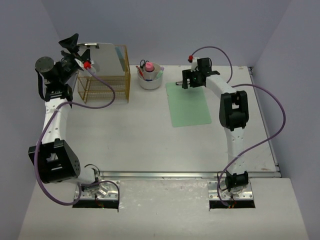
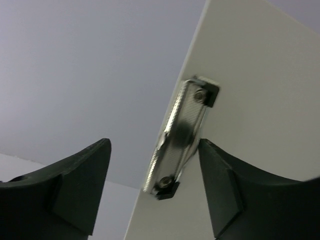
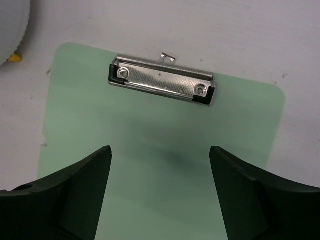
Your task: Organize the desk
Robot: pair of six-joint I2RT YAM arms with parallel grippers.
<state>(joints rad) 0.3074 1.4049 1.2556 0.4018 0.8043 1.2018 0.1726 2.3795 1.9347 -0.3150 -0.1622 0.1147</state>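
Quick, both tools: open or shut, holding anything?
Left tool: open, the clip of the white clipboard between its fingers, not clamped.
Right tool: open, empty, above the green clipboard.

Desk (image 1: 140, 145): gold wire basket (image 1: 105, 90) at 10 o'clock, white clipboard (image 1: 106, 59) standing upright in it. Left gripper (image 1: 70, 41) at that clipboard's 10 o'clock corner. Pen cup (image 1: 150, 81) at 12. Green clipboard (image 1: 190, 107) flat at 1, right gripper (image 1: 191, 82) over its clip end.
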